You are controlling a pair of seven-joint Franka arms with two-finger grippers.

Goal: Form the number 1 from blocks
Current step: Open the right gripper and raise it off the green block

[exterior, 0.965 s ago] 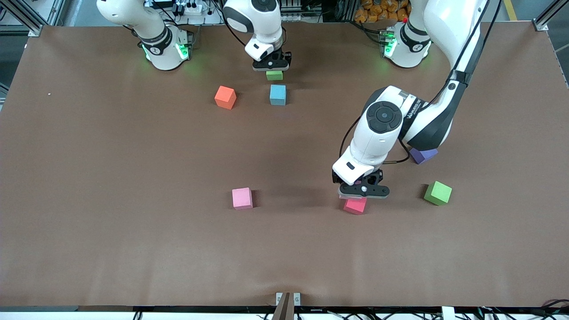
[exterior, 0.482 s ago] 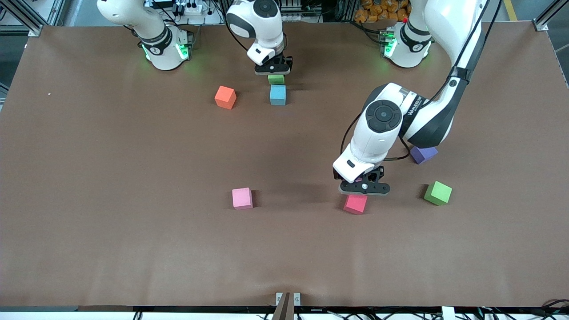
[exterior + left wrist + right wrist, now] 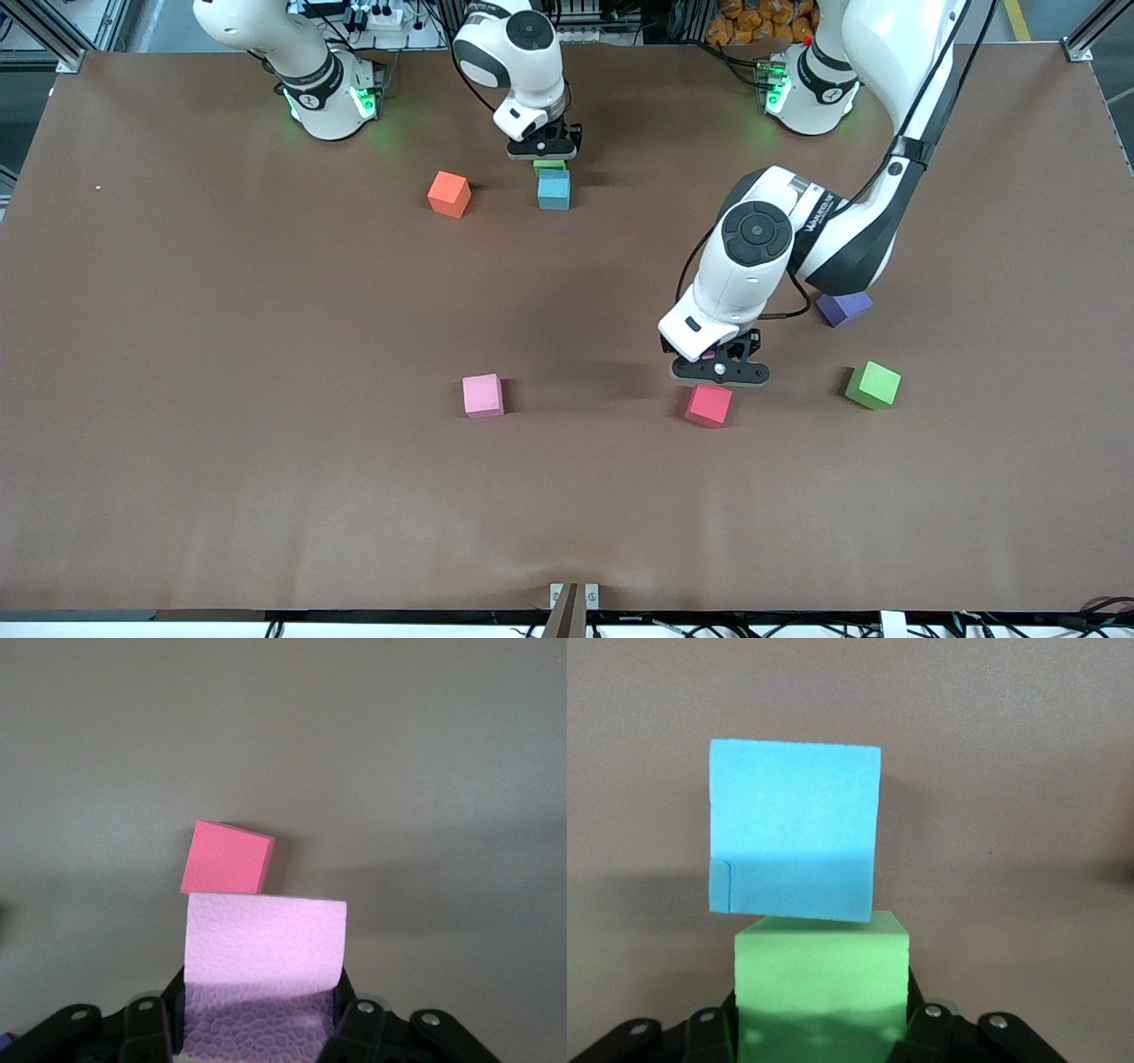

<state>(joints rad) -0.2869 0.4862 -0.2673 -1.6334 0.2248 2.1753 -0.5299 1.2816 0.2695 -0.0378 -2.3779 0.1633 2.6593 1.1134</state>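
My right gripper (image 3: pixel 543 149) (image 3: pixel 821 1010) is shut on a green block (image 3: pixel 549 164) (image 3: pixel 822 979), held low so that it sits right against a light blue block (image 3: pixel 554 189) (image 3: pixel 794 828) on the table. My left gripper (image 3: pixel 718 372) (image 3: pixel 261 997) is shut on a pale pink block (image 3: pixel 264 939), which the hand hides almost wholly in the front view. It hangs well above the table, over the edge of a red block (image 3: pixel 708 405) (image 3: pixel 228 858). A second pink block (image 3: pixel 483 395) lies alone toward the right arm's end.
An orange block (image 3: pixel 449 194) lies beside the light blue one, toward the right arm's end. A purple block (image 3: pixel 843 307) sits partly under the left arm's elbow. Another green block (image 3: pixel 873 385) lies beside the red one, toward the left arm's end.
The right gripper has lowered the green block until it meets the light blue block. The left gripper has drawn back a little, uncovering more of the red block.
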